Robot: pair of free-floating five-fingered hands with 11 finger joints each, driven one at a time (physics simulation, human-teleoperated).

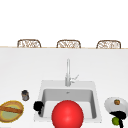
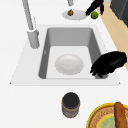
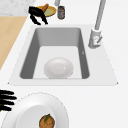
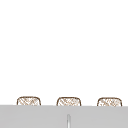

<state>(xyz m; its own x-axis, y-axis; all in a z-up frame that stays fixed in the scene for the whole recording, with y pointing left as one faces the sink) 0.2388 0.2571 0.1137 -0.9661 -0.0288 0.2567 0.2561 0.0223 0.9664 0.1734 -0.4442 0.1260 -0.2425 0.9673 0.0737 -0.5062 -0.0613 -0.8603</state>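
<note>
My left hand (image 1: 38,106) hovers over the sink's front left corner with relaxed fingers and holds nothing; it also shows in the left side view (image 2: 110,63) and in the right side view (image 3: 37,13). My right hand (image 1: 119,115) hangs at the front right, fingers straight (image 3: 6,100), next to a white plate (image 1: 111,106). A green lime (image 1: 115,121) lies right under this hand, at the plate's front edge (image 2: 94,15). On the plate sits a small brown-orange fruit (image 3: 47,121). A white bowl (image 2: 69,64) rests in the sink basin (image 3: 37,45).
A big red ball (image 1: 67,114) covers the sink's front edge in the front view. The tall faucet (image 1: 68,72) stands behind the basin. Left of the sink are a dark jar (image 1: 25,95) and a yellow dish (image 1: 5,116) with a baguette (image 1: 11,109). Three wicker chairs stand behind the counter.
</note>
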